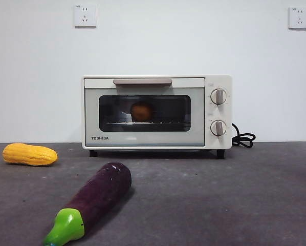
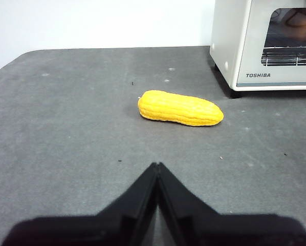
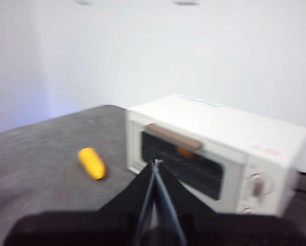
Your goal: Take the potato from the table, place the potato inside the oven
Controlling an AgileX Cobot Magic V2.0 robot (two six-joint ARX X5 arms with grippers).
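Orange-brown potato (image 1: 141,111) sits in shut oven (image 1: 148,139); likely firm, smooth, best gripped midway. Both pincers, left (image 2: 157,165) and right (image 3: 155,163), clenched empty.

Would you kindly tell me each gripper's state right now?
Left gripper: closed, holding nothing.
Right gripper: closed, holding nothing.

Even, bright, diffuse light fills the front view, which is sharp throughout: the oven (image 1: 156,113) casts only a thin dark shadow beneath its base, the eggplant (image 1: 91,202) a soft one on the table (image 1: 235,195), and the glass door shows faint reflections. The left wrist view is crisp too, with the corn cob (image 2: 180,108) vividly lit and barely shadowed. The right wrist view is smeared with blur, washing out the oven's edges and the wall.
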